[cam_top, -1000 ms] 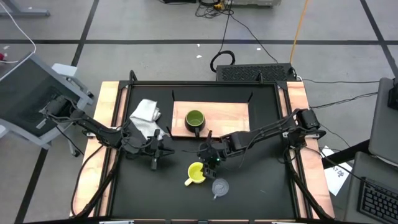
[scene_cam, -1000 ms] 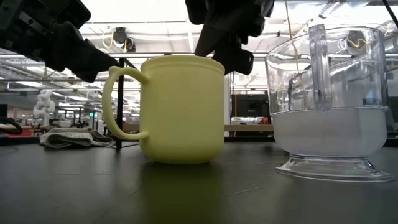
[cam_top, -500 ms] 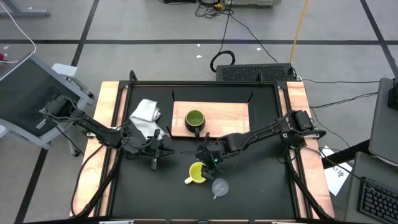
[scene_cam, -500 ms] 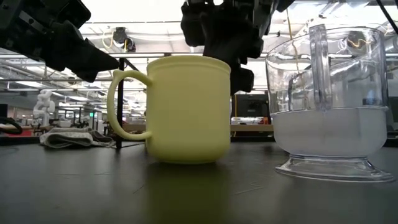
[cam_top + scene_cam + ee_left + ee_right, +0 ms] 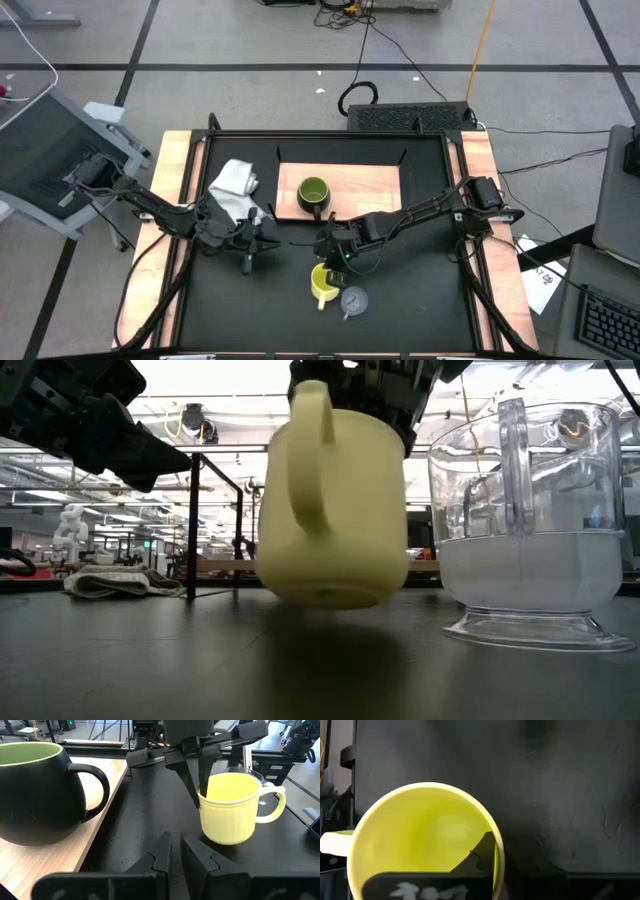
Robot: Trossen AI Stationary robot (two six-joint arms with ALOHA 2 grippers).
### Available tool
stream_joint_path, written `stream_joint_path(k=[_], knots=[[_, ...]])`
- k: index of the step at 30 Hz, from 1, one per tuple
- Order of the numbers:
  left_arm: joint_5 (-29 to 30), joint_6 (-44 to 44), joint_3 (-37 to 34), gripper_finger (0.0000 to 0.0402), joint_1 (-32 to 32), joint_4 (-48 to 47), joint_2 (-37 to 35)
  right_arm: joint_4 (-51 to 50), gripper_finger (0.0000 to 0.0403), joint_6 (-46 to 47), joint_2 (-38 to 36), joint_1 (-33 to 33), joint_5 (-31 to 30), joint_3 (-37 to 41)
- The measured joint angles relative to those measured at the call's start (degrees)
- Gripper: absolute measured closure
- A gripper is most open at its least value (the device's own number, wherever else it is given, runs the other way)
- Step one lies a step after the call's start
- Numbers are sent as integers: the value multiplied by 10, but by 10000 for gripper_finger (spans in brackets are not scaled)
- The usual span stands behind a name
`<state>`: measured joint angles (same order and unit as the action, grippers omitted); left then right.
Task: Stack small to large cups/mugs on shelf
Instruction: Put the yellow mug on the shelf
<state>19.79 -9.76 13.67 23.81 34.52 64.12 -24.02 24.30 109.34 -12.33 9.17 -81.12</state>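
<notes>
Stacking task, seen from above and from table height. At far left the white cloth (image 5: 235, 180) lies by the idle left gripper (image 5: 258, 243), which rests low over the table with its fingers nearly together and nothing between them. Next, the dark green mug (image 5: 313, 193) stands upright on the shelf (image 5: 370, 185), handle toward the table's near side. Just in front of the shelf, the right gripper (image 5: 335, 262) is clamped on the rim of the yellow mug (image 5: 330, 510), one finger (image 5: 485, 847) inside the wall; in the low view the mug's base appears tilted clear of the table. Touching or just beside it at right stands the clear glass cup (image 5: 530, 530). Handling: the yellow mug is probably light, stiff and fairly smooth, so a rim pinch may let it swing; the glass cup is likely fragile and slippery, best taken by its rim or handle.
</notes>
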Motion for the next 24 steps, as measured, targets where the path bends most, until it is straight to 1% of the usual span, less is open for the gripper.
stream_joint_path(k=[3, 6, 11, 15, 21, 24], knots=[[0, 0, 0, 362, 0, 0, 0, 2, 388, -8, 0, 3, 1, 0], [0, 0, 0, 362, 0, 0, 0, -11, 395, -34, -1, 4, -1, -14], [0, 0, 0, 362, 0, -1, 0, -28, 398, -96, -7, -2, -3, -58], [0, 0, 0, 362, 0, -5, 0, -41, 399, -153, -25, -8, -4, -67], [0, 1, 0, 362, 0, -11, 0, -62, 399, -194, -59, -14, -49, -67], [0, 1, 0, 362, 0, -13, 0, -55, 400, -213, -69, -17, -51, -67]])
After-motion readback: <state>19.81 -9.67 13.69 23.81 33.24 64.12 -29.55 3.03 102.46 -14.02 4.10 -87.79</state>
